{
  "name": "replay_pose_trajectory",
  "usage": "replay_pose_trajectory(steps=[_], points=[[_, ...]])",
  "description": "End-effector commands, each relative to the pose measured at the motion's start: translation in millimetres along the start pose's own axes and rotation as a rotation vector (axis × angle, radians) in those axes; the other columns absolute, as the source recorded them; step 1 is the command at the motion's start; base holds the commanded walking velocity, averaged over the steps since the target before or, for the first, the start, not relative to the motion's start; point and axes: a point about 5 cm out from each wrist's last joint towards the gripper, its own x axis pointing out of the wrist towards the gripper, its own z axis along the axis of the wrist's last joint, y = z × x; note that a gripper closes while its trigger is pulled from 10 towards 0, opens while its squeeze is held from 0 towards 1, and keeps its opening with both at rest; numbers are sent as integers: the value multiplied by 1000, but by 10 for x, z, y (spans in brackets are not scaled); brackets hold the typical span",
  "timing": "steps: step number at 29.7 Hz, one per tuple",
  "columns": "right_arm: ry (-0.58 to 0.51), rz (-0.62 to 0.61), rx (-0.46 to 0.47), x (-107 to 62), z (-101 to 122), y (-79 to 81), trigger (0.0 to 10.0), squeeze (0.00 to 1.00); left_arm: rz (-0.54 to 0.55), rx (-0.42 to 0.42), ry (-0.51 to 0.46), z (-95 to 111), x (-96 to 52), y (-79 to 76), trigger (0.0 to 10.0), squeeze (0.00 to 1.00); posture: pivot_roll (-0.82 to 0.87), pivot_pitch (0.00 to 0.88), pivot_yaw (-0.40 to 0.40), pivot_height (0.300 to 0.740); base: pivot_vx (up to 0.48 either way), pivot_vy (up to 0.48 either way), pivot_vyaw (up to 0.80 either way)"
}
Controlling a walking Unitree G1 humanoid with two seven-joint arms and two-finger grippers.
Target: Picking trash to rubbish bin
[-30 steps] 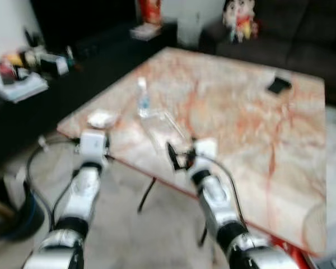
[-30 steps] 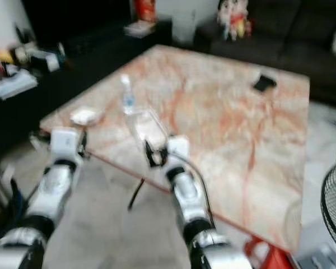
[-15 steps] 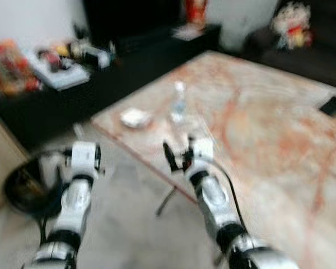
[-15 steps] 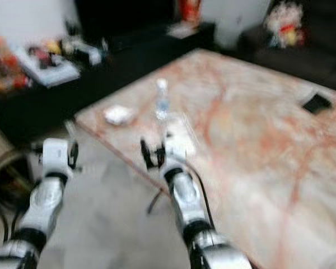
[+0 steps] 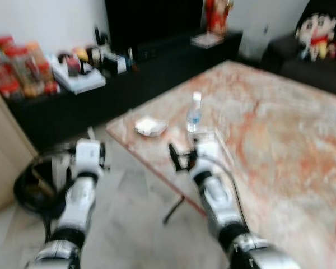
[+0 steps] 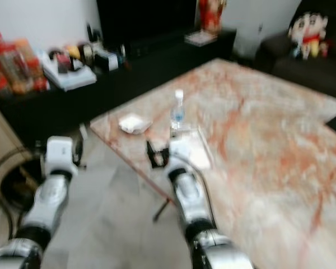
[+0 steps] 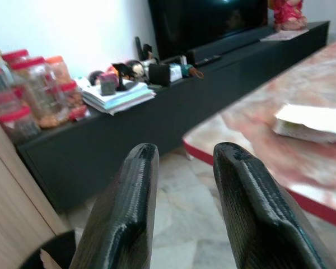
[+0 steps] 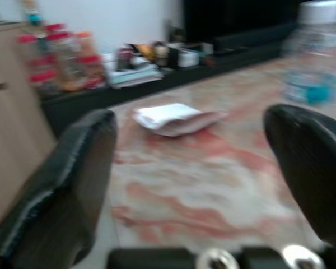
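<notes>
Since a second earlier the head camera had swung left, while the right gripper [image 5: 180,158], fingers wide apart, hovered over the table edge [image 5: 135,150]. Crumpled white trash [image 5: 150,126] lay at its eleven o'clock, the bottle [image 5: 194,112] at one; a clean grab likely needed that gripper brought square over the trash. Left gripper [image 7: 182,190], fingers slightly parted, hung over the floor.

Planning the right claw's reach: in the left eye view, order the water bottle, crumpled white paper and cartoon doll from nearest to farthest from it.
From the right claw:
1. Water bottle, just beyond it on the table.
2. Crumpled white paper, near the table corner, leftward.
3. Cartoon doll, on the far sofa.

Water bottle [image 8: 319,56] blurred — top cut off
</notes>
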Motion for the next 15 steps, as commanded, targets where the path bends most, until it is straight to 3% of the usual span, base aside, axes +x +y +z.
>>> replay_pose_trajectory(steps=[1, 8, 15], points=[[-1, -22, -6, 8, 29, -70, 10000, 0, -15, -7, 4, 3, 4, -61, 10000, 0, -67, 0, 5, 740, 285, 0, 0], [0, -23, -9, 16, 33, -59, 10000, 0, -70, -2, 54, -128, -92, -79, 10000, 0, -66, 0, 4, 740, 283, 0, 0], [11, -28, -19, 15, 23, -61, 10000, 0, -156, -48, 61, -172, -160, -188, 10000, 0, -64, 0, 1, 740, 0, 0, 0]])
